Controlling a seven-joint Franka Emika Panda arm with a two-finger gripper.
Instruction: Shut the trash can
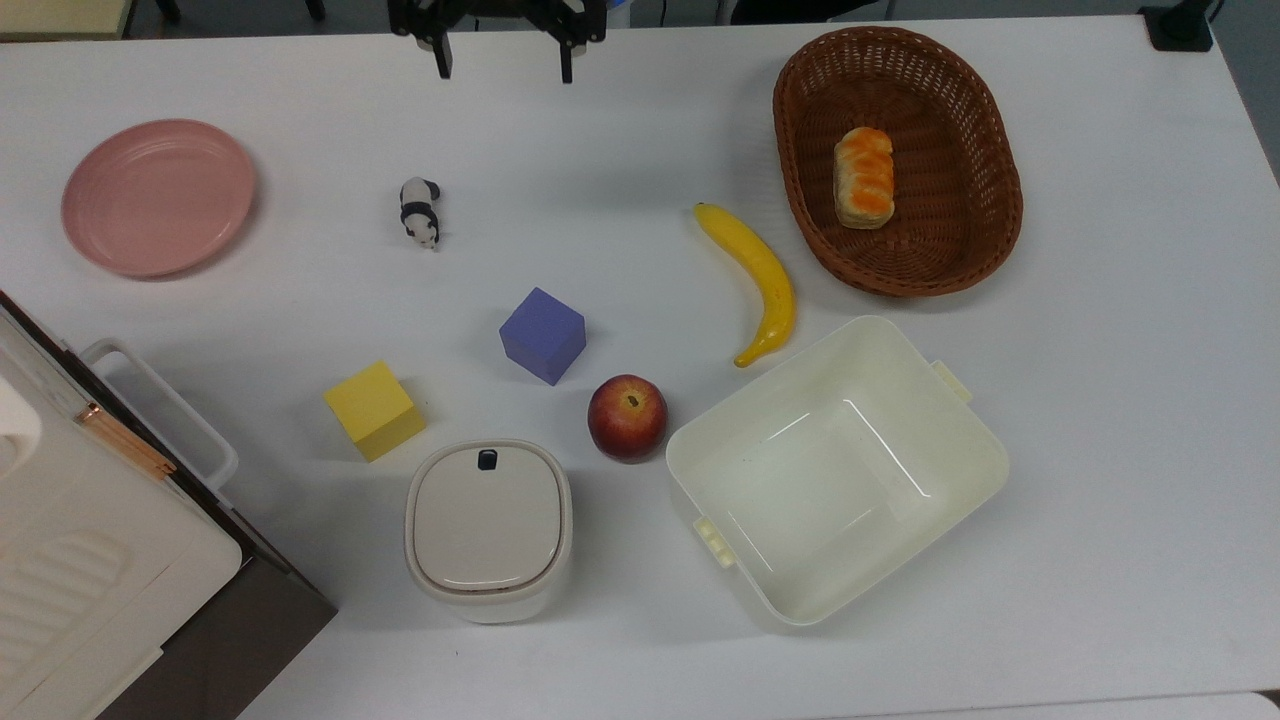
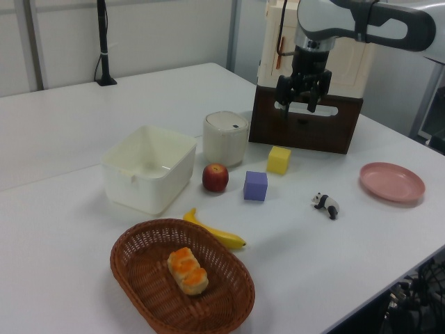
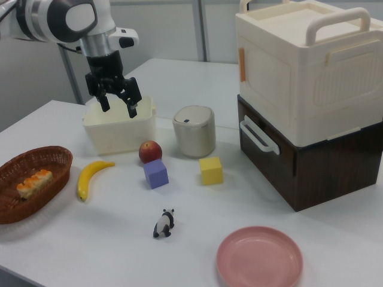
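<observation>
The trash can (image 1: 488,530) is a small cream rounded-square bin near the top view's bottom centre. Its beige lid lies flat and shut, with the dark button (image 1: 487,459) on its far edge. It also stands beside the apple in the left view (image 2: 225,138) and the right view (image 3: 194,131). My gripper (image 1: 503,72) hangs at the top view's upper edge, far from the bin and well above the table. Its fingers are spread open and hold nothing, as seen in the left view (image 2: 299,106) and the right view (image 3: 118,109).
Around the bin sit a yellow cube (image 1: 374,410), a purple cube (image 1: 542,335), an apple (image 1: 627,417) and a large cream tub (image 1: 985,430). Farther off are a banana (image 1: 755,275), a wicker basket (image 1: 790,120) with bread, a toy panda (image 1: 420,212), a pink plate (image 1: 158,195) and stacked boxes (image 1: 90,540).
</observation>
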